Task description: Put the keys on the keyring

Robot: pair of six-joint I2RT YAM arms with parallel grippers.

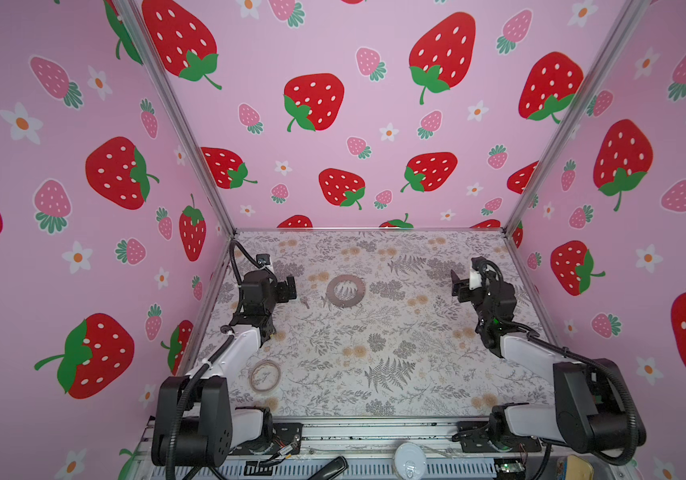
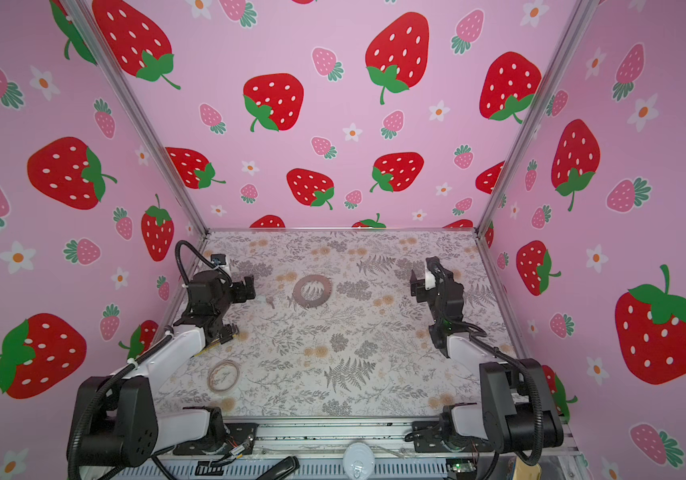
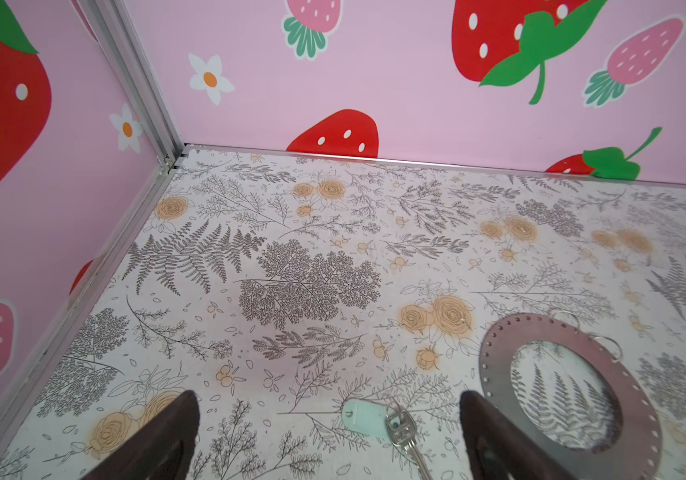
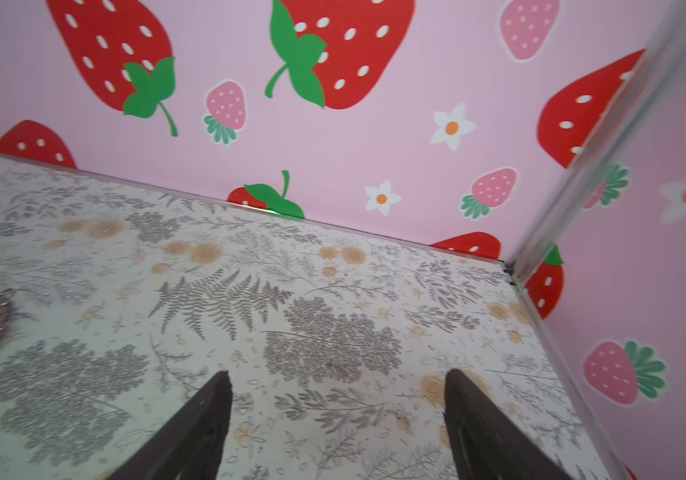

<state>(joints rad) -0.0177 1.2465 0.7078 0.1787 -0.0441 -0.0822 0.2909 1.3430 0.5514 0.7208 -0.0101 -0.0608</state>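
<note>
The keys [image 3: 401, 432], seen as a single silvery key with a mint tag [image 3: 360, 415] at its head, are laid flat on the table [image 1: 374, 374], just beside the keyring [image 1: 345, 291] and apart from its rim. In the left wrist view the shank is seen running back toward the wrist, roughly along the fingers rather than across them. The key is bracketed by the left gripper [image 3: 329, 401], nearer the finger on the keyring's side. That gripper's jaws are spread wide and nothing is held. The right gripper [image 1: 455, 284] is placed well apart on the keyring's far side, its jaws parted and empty too. The pick is therefore judged to fall to the left arm, with a descent and a slight shift toward the keyring needed.
</note>
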